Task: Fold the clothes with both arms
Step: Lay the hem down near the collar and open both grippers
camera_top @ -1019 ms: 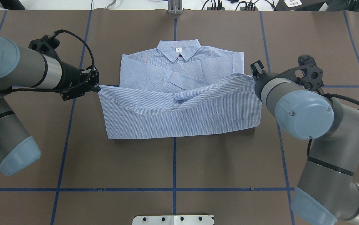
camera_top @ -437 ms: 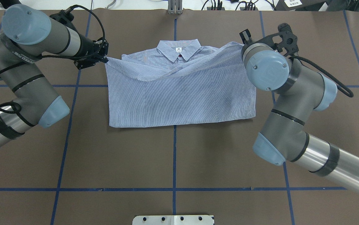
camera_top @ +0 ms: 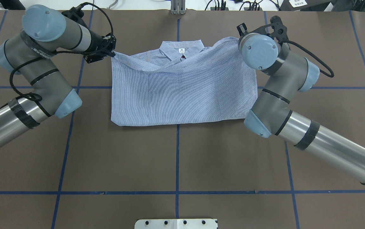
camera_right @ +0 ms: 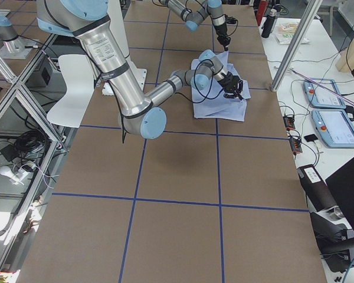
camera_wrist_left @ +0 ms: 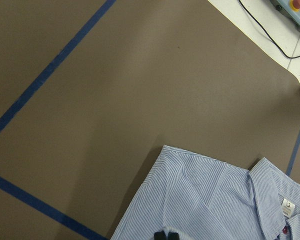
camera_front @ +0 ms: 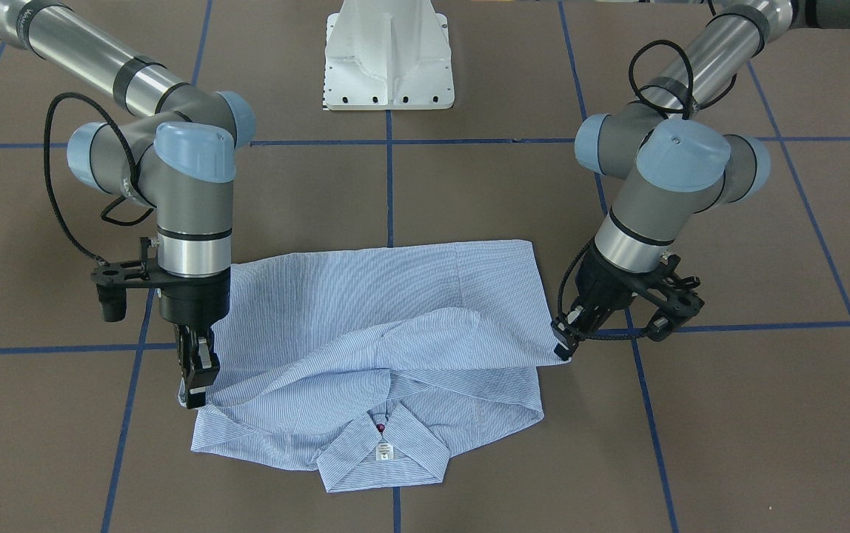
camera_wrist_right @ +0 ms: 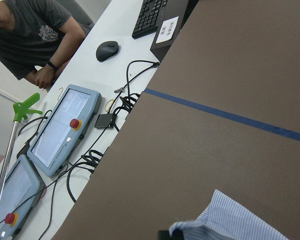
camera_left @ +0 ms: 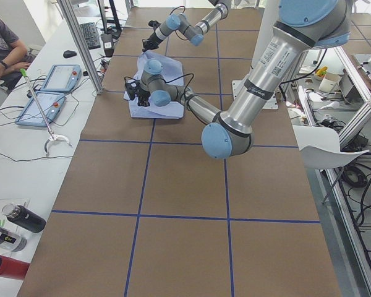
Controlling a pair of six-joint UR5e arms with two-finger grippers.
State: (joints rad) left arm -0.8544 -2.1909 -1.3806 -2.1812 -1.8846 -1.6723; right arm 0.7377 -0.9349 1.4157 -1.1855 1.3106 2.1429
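One shirt (camera_front: 395,311) is pinched by two tools: left tool (camera_front: 564,346), right tool (camera_front: 194,385).

Big brown table (camera_top: 122,159), blue tape lines (camera_top: 138,192) crossing it in squares. White base (camera_front: 389,59) on table at robot's side. Long white desk (camera_wrist_right: 115,70) along table's far edge. On desk: black keyboard (camera_wrist_right: 151,17), black mouse (camera_wrist_right: 107,50) near it, two grey-blue control pads (camera_wrist_right: 65,127) with red buttons, tangle of black wires (camera_wrist_right: 132,97) at table edge. Green-topped stick (camera_wrist_right: 25,109) by pads. Person (camera_wrist_right: 37,35) in dark grey T-shirt at desk, black band on wrist. Black bottle (camera_left: 25,218) and red bottle (camera_left: 5,266) standing at desk's end. White chair (camera_left: 324,145) beside table.
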